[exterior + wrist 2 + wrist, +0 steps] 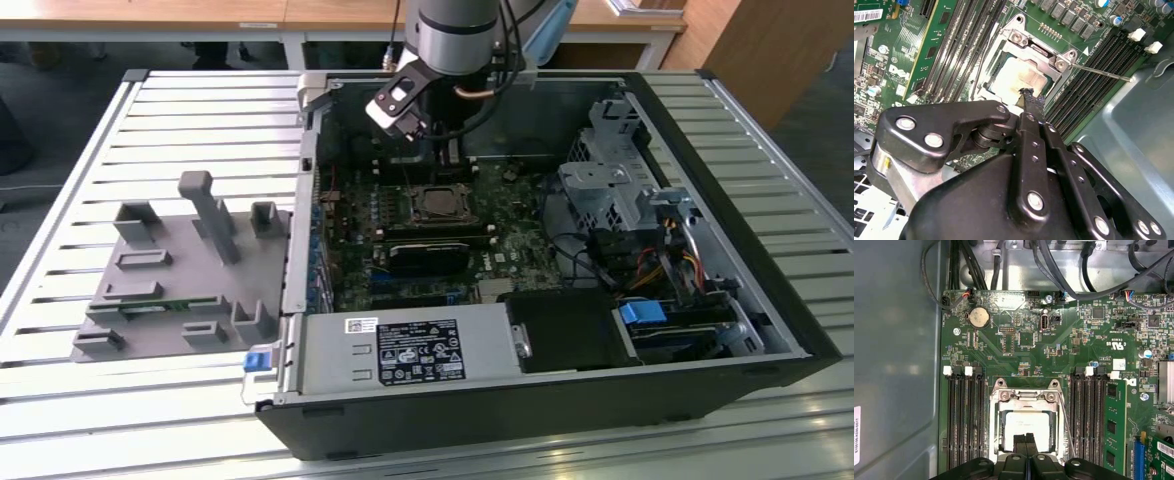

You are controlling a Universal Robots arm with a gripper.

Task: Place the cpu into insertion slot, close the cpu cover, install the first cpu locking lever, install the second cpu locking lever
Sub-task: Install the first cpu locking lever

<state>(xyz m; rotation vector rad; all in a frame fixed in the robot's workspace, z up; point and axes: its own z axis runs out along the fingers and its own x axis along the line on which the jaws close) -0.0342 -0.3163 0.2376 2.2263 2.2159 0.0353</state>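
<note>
While the cpu [1026, 422] lies flat on the green motherboard [1019, 352] inside the lowered cpu cover [1024, 400], the gripper [1025, 440] hangs over one edge of the chip with its fingers [1020, 444] pressed together, pinching nothing.

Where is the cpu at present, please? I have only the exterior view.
Observer: In the first wrist view the cpu lies seated in the insertion slot.
Operator: Thank you. Is the cpu cover down?
Observer: Yes, in both wrist views the cpu cover lies flat around the chip.
Operator: And the locking levers?
Observer: In the second wrist view one locking lever slants away from the socket's side, apparently not hooked down.
</note>
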